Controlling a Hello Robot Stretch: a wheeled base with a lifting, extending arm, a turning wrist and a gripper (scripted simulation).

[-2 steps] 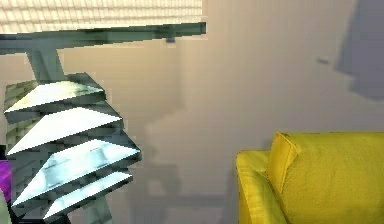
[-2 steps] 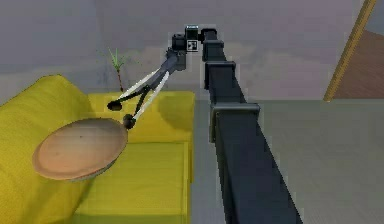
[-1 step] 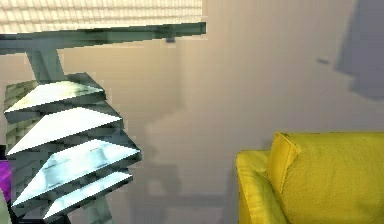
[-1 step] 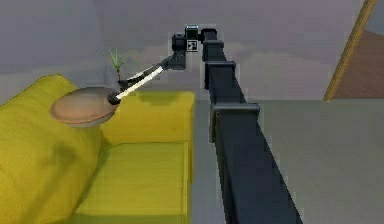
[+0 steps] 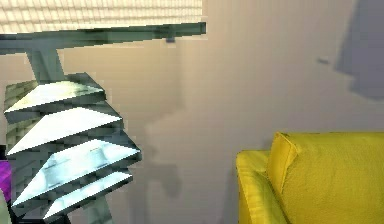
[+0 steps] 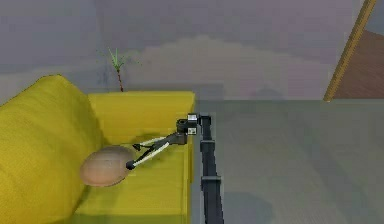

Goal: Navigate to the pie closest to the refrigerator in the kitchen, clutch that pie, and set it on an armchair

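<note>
Gripper [image 6: 134, 162]: lower middle of the arm side view; dark body with two thin fingers slanting down and to the left, above the yellow seat.
Gripper state: open, the two fingers apart.
Held or not: cannot tell, with the fingertips ending right at a tan round lump lying on a surface.
Tan round lump [image 6: 104, 168]: lower left of the arm side view; smooth dome shape, brownish like a baked crust, too vague to name with certainty. Resting on the seat cushion of the armchair, close to the backrest. Touching the fingers or just beside them: cannot tell.
Armchair [image 6: 60, 120]: bright yellow, taking the left half of the arm side view; thick backrest at far left, flat seat reaching to the middle.
Arm [image 6: 207, 175]: dark square bar rising from the bottom edge just right of the middle, along the right border of the seat.
White squares [image 6: 190, 124]: two small ones with black marks, at the upper end of the arm, right of the gripper body.
Plant [image 6: 119, 68]: thin stem with a few green leaves, upper left, behind the armchair, against the grey wall [image 6: 200, 30].
Wooden frame [image 6: 356, 50]: brown and slanted, upper right corner.
Floor [image 6: 290, 150]: plain grey, right half.
Yellow cushioned seat [image 5: 320, 180]: lower right of the forward view, same bright yellow, against a beige wall [image 5: 250, 80].
Stack of grey slabs [image 5: 70, 135]: left of the forward view; four shiny wedge-like plates one above another, under a grey rail [image 5: 100, 40].
Magenta patch [image 5: 4, 182]: left edge, beside the lower slabs; too little visible to name.
</note>
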